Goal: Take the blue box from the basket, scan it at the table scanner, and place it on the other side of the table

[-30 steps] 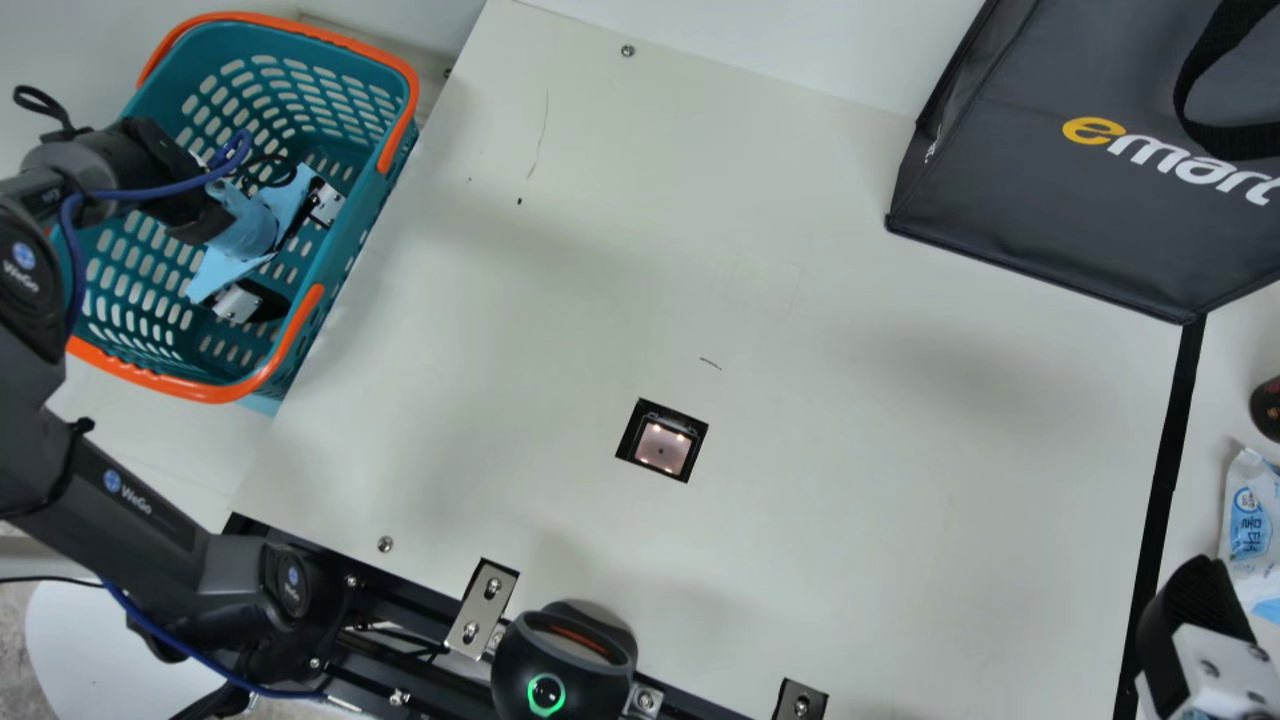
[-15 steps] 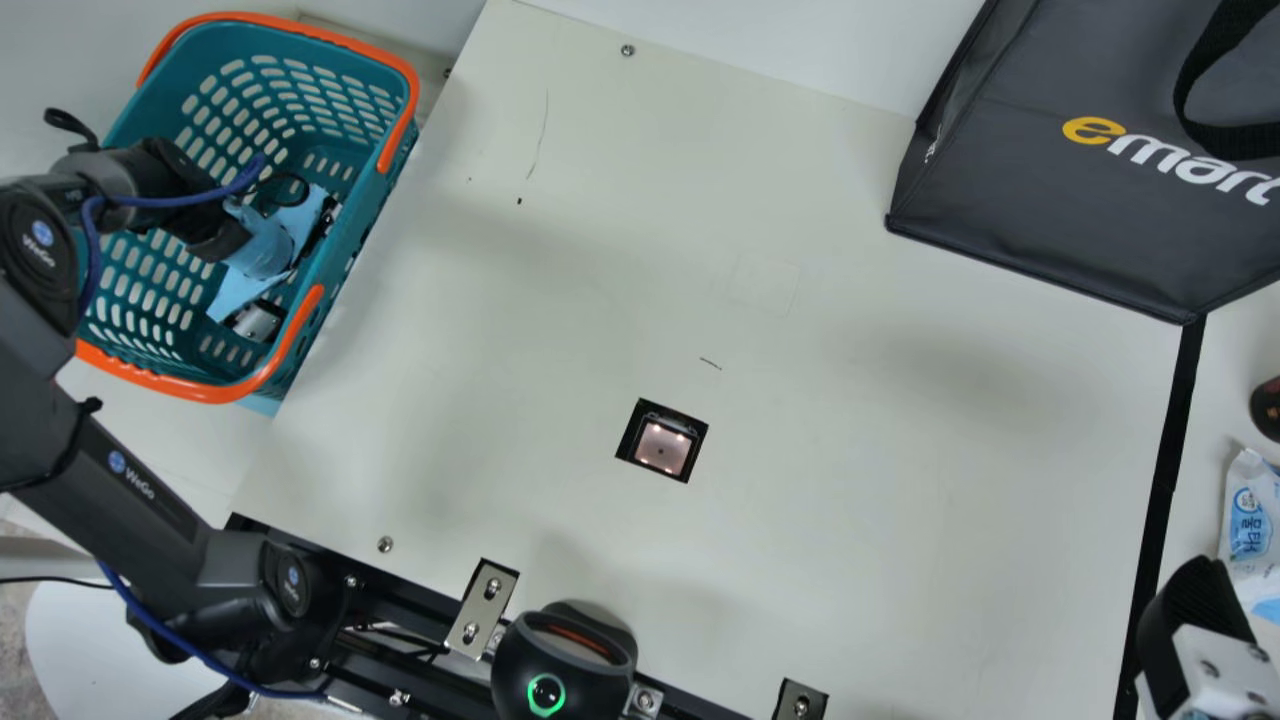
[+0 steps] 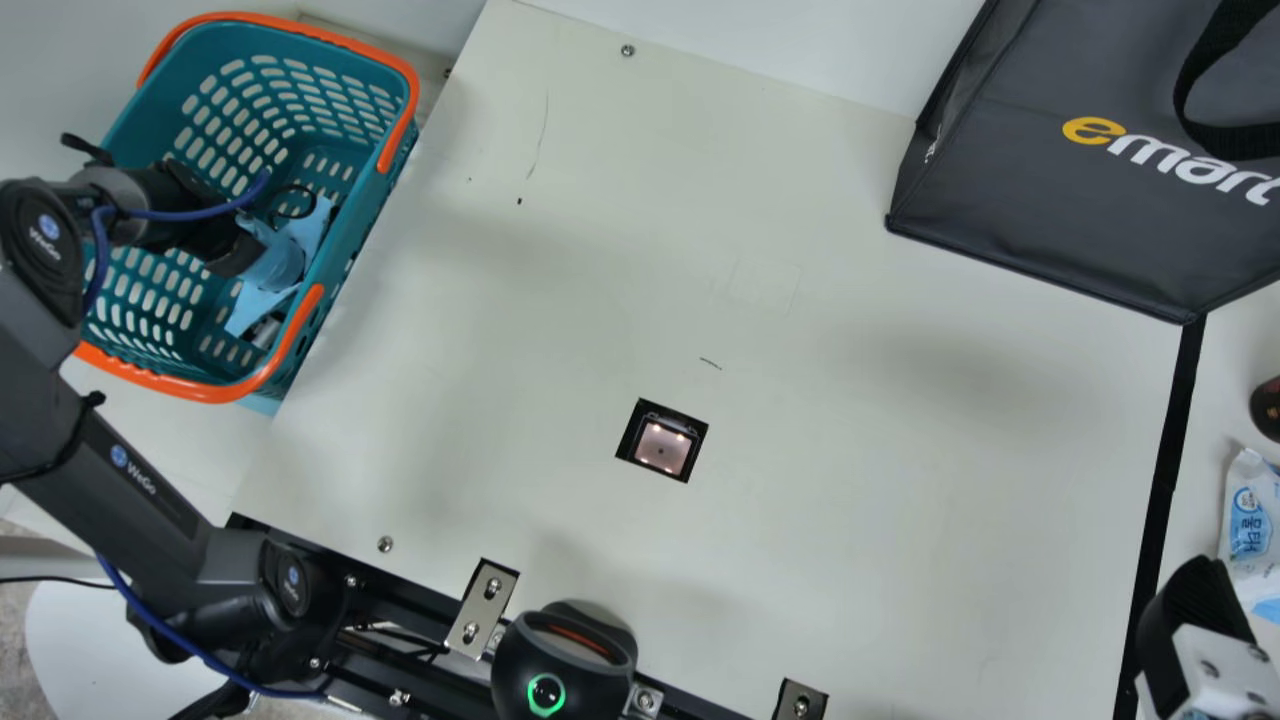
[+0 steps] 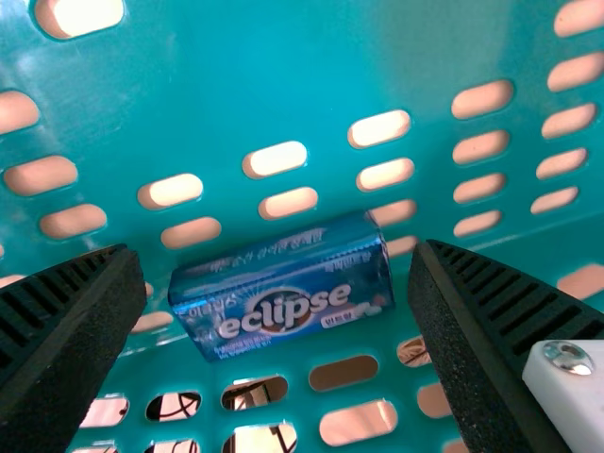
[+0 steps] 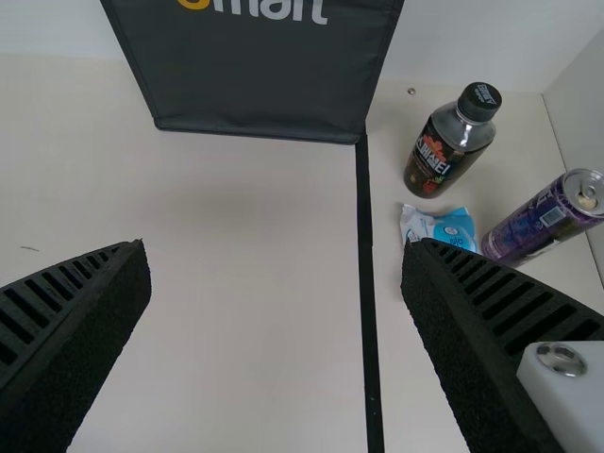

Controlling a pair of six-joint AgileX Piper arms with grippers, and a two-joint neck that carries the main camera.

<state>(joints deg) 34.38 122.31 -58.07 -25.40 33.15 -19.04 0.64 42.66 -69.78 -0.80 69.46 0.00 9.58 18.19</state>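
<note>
Evidently the blue box lies inside the basket, ahead of the left gripper and between its widely parted fingers. Well apart from that gripper sits the table scanner. Farther out, the right gripper is spread wide, the dark bag beyond its tips.

Bright, diffuse light washes the pale surface, with soft-edged shadows between the left claw and the right claw. Small lights glow in the scanner window between them. Ahead of the left claw, brightness shows through the basket's slots.
</note>
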